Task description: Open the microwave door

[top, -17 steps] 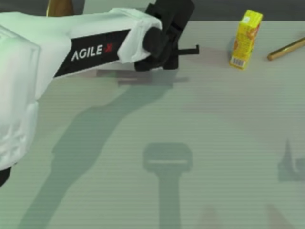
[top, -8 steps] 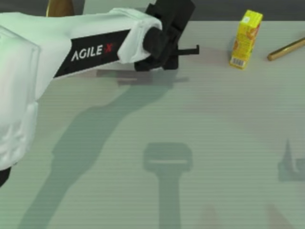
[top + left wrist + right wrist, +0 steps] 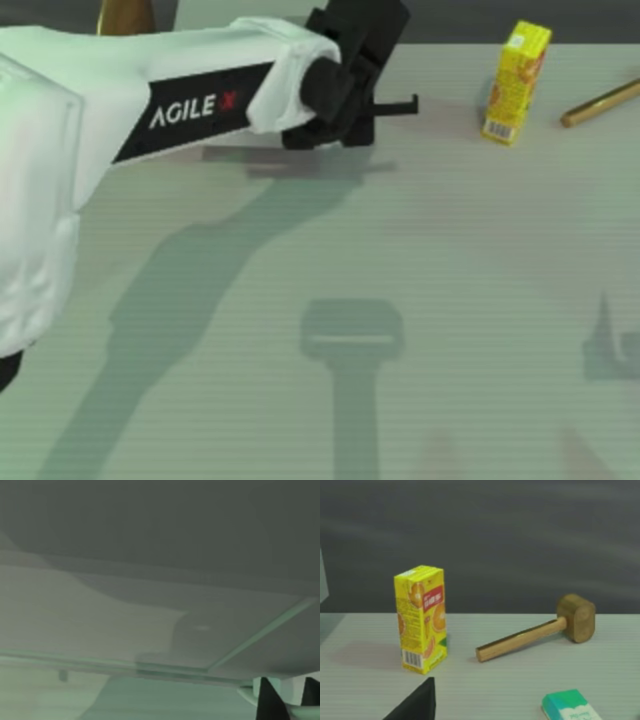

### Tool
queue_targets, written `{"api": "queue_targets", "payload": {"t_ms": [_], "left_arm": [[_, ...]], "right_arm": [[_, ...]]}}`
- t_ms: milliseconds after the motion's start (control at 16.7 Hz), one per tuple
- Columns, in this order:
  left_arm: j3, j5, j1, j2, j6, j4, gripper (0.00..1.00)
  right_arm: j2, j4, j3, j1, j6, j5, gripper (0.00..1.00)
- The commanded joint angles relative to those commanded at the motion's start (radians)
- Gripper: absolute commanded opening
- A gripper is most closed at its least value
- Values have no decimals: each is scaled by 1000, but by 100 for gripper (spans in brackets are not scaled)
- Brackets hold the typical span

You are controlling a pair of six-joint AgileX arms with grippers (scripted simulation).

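My left arm [image 3: 200, 100] reaches across the table's [image 3: 450, 280] far left, unmoved since a second ago; its gripper's grasp cannot be told. The microwave [image 3: 160, 545] fills its wrist view. Right of it, an upright orange juice carton [image 3: 516, 84], then a wooden mallet [image 3: 540, 632].

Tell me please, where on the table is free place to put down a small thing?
The wide middle and near part of the table is bare, holding only shadows. The far side is crowded: the left arm reaches over the far left, and the juice carton and wooden mallet stand far right, with a teal box nearby.
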Motion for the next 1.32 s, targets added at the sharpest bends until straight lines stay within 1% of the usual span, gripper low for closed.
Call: {"api": "queue_targets", "payload": {"t_ms": [360, 480, 780, 1320], "left_arm": [[0, 0, 0, 0, 0, 0, 0], [-2, 9, -6, 3, -1, 4, 0], [-77, 34, 4, -44, 50, 49, 0], [-80, 35, 5, -47, 53, 52, 0]], "right_arm": [[0, 0, 0, 0, 0, 0, 100], [0, 0, 0, 0, 0, 0, 100], [0, 0, 0, 0, 0, 0, 100], [0, 0, 0, 0, 0, 0, 100]]}}
